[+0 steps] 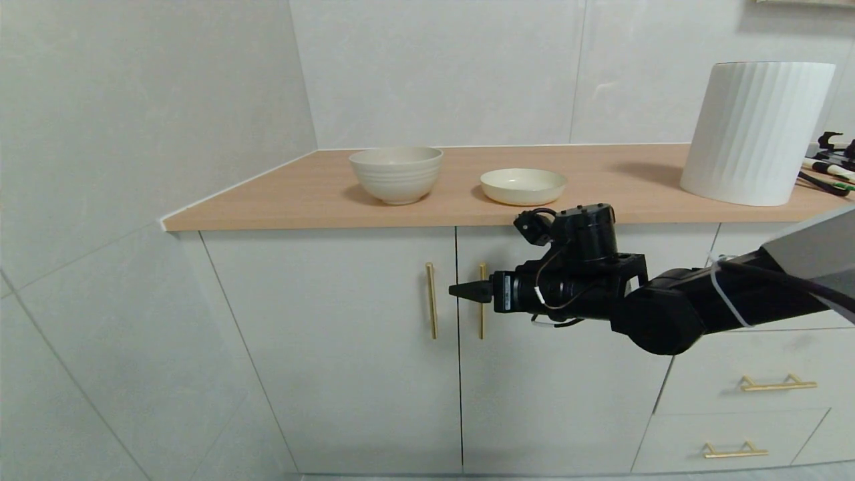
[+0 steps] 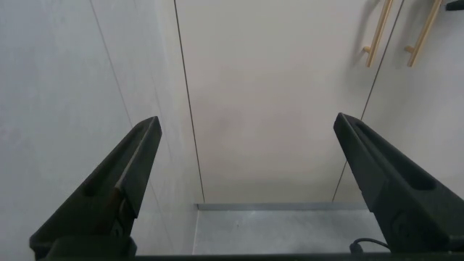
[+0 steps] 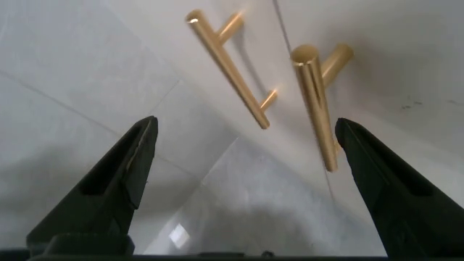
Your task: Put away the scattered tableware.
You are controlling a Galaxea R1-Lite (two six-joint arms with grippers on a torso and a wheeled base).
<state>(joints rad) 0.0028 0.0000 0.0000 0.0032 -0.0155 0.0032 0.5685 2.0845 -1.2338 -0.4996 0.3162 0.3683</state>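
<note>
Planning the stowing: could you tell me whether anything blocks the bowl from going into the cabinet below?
Yes, if it belongs there: both cabinet doors beneath the bowl are shut. The open right claw faces their handles.

A home-style kitchen is indicated: a wood-toned surface is set over pale cabinet doors with brass handles and drawers, large wall tiles are fitted behind, and a bowl and shallow dish are seen standing on that surface.
</note>
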